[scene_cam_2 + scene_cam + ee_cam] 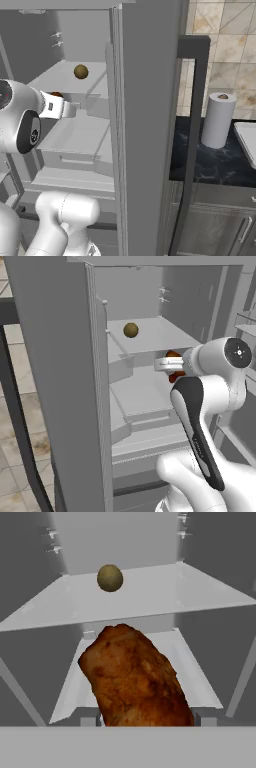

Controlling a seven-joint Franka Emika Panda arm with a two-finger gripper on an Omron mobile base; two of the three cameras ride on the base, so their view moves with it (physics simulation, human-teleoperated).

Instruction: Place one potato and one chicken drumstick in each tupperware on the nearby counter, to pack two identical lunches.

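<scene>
Grey panelling surrounds us: we are reaching into an open grey refrigerator point(60, 381), whose tall door edge stands at the left of the left base view. Moving right in that view, we see a small round brown potato point(131, 330) resting alone on the pale upper shelf point(150, 338), and below and to its right our white arm's two-finger gripper point(172, 367) is pushed in under that shelf, with a patch of reddish-brown meat showing just beyond it. In the hand view the same potato point(110, 578) sits on the upper shelf toward the back, left of centre, while a large browned, roasted chicken drumstick point(135, 679) stands right in front of the camera, between the finger tips at the bottom edge; our jaws are pinched on this drumstick, which hangs above the white lower shelf point(65, 694). From the right base view, the potato point(81, 71) again lies on the upper shelf, the drumstick point(56, 94) peeks out just behind the hand, and further right, past the fridge wall, a white paper towel roll point(218, 120) stands upright on a dark speckled stone counter point(210, 162).
</scene>
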